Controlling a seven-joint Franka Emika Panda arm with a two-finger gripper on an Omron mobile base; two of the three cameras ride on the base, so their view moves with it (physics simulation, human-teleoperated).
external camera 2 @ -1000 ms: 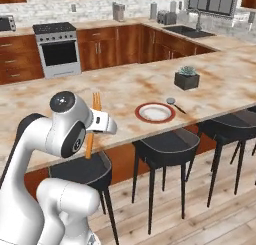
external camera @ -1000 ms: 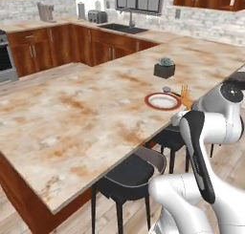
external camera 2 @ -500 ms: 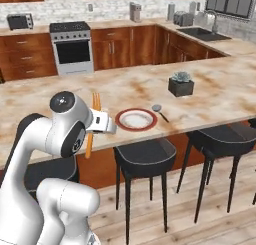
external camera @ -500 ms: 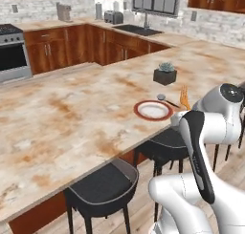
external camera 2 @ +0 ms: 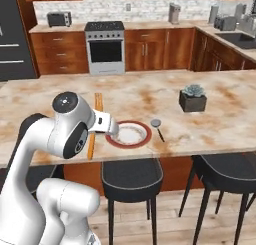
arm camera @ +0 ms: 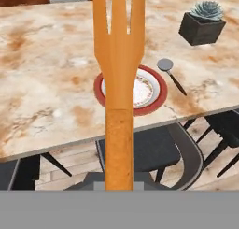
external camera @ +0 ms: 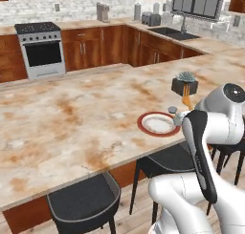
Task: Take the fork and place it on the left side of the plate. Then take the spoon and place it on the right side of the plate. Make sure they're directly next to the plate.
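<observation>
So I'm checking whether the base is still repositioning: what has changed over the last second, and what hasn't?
The whole view has swung, so the base has driven on along the counter; the stove now sits mid-frame in the right base view. Nothing on the counter moved. The gripper stays shut on the fork, held upright off the counter. The plate, the spoon right of it and the potted plant lie as before.

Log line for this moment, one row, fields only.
tool: shut on fork | fork: held off counter, not yet placed | spoon: on counter, right of plate | potted plant: beyond the spoon
</observation>
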